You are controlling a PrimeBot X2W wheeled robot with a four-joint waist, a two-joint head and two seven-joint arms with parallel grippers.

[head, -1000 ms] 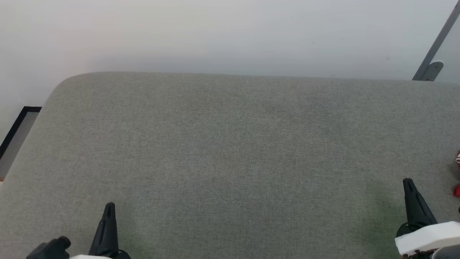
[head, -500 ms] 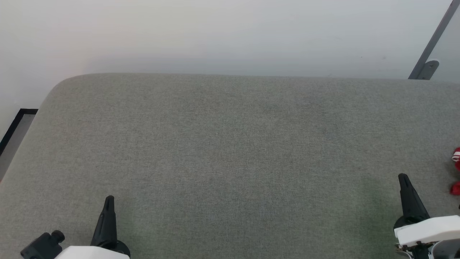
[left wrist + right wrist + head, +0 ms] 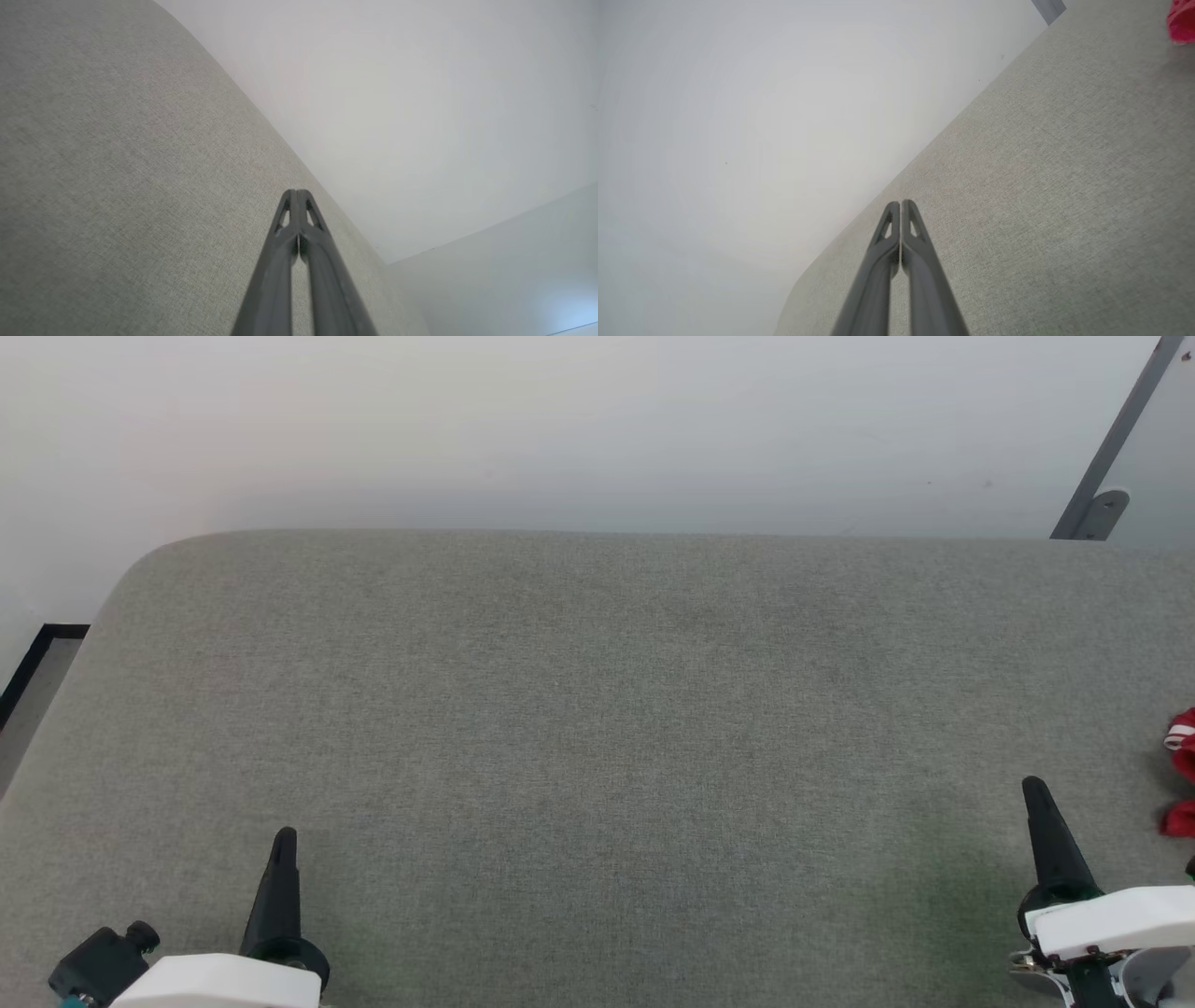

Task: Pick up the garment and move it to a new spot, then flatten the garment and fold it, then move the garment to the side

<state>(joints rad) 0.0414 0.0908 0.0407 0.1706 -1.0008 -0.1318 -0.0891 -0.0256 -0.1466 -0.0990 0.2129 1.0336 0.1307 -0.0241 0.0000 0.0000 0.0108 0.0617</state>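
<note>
A grey fabric-covered surface (image 3: 597, 728) with a rounded far-left corner spreads beneath a plain white wall (image 3: 560, 420). At upper right, a slanted grey post (image 3: 1116, 434) carries a small bracket (image 3: 1103, 508) just above the surface's far edge. At far left, a black-edged strip of floor (image 3: 28, 695) shows beside it.

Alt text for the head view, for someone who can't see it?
A grey fabric surface lies below a pale wall, with a sliver of the red-and-white garment at the right edge. The left gripper rises at lower left, the right gripper at lower right, both clear of it.
</note>
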